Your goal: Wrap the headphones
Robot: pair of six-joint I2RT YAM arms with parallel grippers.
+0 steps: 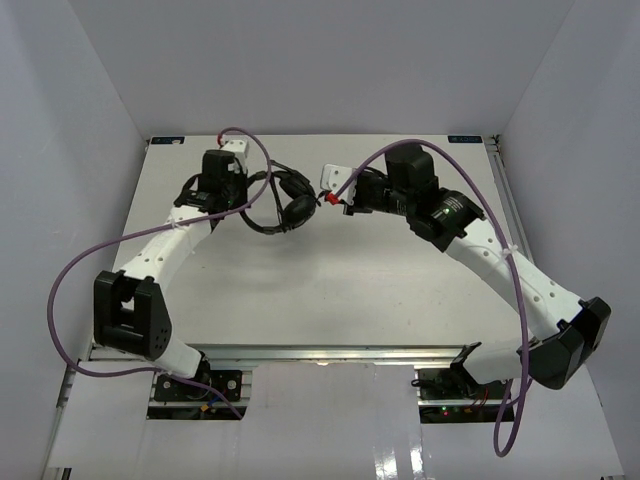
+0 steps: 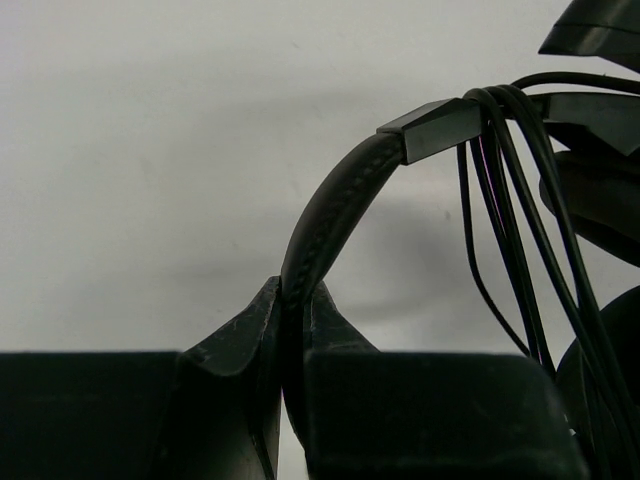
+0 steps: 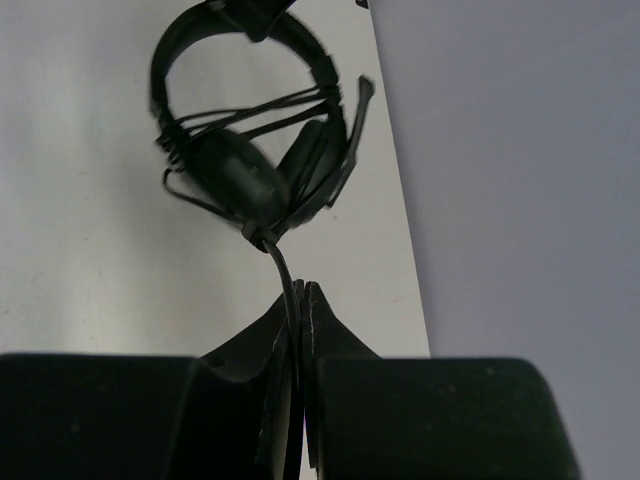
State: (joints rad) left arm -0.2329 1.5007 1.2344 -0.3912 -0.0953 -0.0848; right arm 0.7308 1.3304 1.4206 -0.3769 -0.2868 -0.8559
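1. Your left gripper [image 2: 290,305] is clamped narrow on the headband [image 2: 335,210] of the headphones [image 1: 287,205]. The padded band comes up out of the pinch between the two fingers and arcs right to a squared bracket [image 2: 432,128].
2. Your right gripper [image 3: 297,300] is pinched almost closed on the cord [image 3: 283,262]. The thin black line runs up out of the fingertips to the bottom of the headphones.
3. In the top view, the headphones sit over the far-middle part of the table [image 1: 350,290], between your two grippers. The left gripper is at their left side and the right gripper is just beside them on the right.
4. In the right wrist view, several cord strands cross the open arch of the headband, just above the earcups [image 3: 240,175].
5. In the left wrist view, a bundle of cord strands hangs over the band right at the bracket and drops down the right side of the frame.
6. The two earcups are tucked close together under the arch, one partly in front of the other.
7. The headphones look lifted clear of the table, since a soft shadow lies under them. The top view is too small to be sure of that.
8. A purple cable [image 1: 60,290] loops out wide on the left of your left arm.
9. A second purple cable [image 1: 517,400] hangs by the base of your right arm.
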